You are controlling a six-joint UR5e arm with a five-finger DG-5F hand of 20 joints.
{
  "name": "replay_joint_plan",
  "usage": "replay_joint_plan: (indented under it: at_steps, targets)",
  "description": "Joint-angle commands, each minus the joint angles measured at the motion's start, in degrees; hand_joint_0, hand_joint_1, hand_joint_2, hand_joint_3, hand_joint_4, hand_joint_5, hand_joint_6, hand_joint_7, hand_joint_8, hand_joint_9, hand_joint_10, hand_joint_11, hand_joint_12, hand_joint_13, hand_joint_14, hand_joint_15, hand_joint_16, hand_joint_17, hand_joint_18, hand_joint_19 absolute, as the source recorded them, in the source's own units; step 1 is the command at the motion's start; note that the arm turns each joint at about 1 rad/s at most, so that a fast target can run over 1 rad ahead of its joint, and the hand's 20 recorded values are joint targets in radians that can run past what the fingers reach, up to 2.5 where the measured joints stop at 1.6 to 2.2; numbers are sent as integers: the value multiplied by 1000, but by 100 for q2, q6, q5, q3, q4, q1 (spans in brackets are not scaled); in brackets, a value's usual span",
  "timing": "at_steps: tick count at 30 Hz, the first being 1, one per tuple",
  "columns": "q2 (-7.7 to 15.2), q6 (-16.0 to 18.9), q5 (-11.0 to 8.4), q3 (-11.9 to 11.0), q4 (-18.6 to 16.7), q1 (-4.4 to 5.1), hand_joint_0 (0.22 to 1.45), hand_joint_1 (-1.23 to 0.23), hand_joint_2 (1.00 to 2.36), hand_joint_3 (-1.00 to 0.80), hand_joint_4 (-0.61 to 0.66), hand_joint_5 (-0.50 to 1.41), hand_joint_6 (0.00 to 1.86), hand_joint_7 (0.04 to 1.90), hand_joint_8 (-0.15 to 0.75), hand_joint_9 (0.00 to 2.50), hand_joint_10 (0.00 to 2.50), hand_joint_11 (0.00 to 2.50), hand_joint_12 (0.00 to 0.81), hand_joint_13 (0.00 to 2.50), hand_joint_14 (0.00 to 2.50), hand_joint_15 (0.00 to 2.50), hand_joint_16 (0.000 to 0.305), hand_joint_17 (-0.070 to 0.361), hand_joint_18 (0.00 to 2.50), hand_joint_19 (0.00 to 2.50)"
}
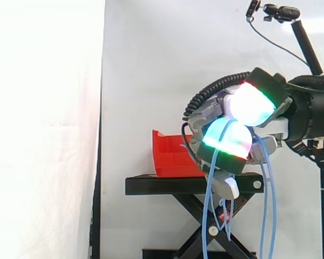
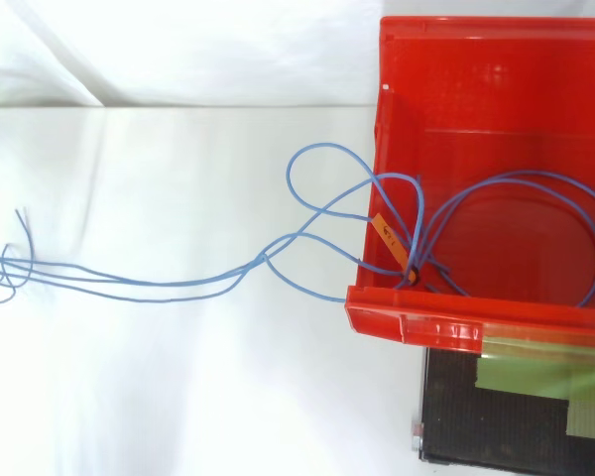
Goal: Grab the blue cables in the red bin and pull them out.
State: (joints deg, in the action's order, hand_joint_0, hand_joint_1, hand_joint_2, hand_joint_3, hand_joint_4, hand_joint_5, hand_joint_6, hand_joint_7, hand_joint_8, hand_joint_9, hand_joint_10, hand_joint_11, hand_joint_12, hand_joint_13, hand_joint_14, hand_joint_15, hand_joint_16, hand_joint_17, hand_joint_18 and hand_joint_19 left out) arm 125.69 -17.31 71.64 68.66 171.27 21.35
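Observation:
In the side view my hand (image 1: 218, 110) hangs in front of the red bin (image 1: 170, 154), its fingers curled with glowing pads (image 1: 251, 103) pressed together. Blue cables (image 1: 269, 189) run between those pads and drop in long loops below the hand, past the black stand (image 1: 167, 185). In the top view the blue cables (image 2: 178, 283) stretch from inside the red bin (image 2: 416, 322) over its left wall and away to the left edge. One wide loop still lies on the bin's floor. An orange tag (image 2: 385, 230) sits on the cables at the bin's wall.
A dark camera pole (image 1: 313, 48) stands at the right, behind my arm. The stand's scissor legs (image 1: 191, 216) are under the bin. A white curtain (image 1: 140, 81) backs the scene. Green tape (image 2: 535, 377) lies on the stand's top beside the bin.

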Motion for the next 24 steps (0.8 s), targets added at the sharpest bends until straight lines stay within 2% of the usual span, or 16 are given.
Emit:
replay_joint_plan:
  at_steps: [1,9,24]
  targets:
    - [0,-84,-1,-1,3,1,880,-1012,1000,-1000,279,791,1014,301,298,769,1553,1172,333,959,2500,401,45,100,1028,774]
    - [0,-84,-1,-1,3,1,881,-1023,1000,-1000,258,790,964,350,297,740,1661,1121,329,954,2500,421,44,99,1017,844]
    - [0,-84,-1,-1,3,1,873,-1024,1000,-1000,252,773,990,357,313,695,1896,932,333,949,2500,456,42,94,1009,885]
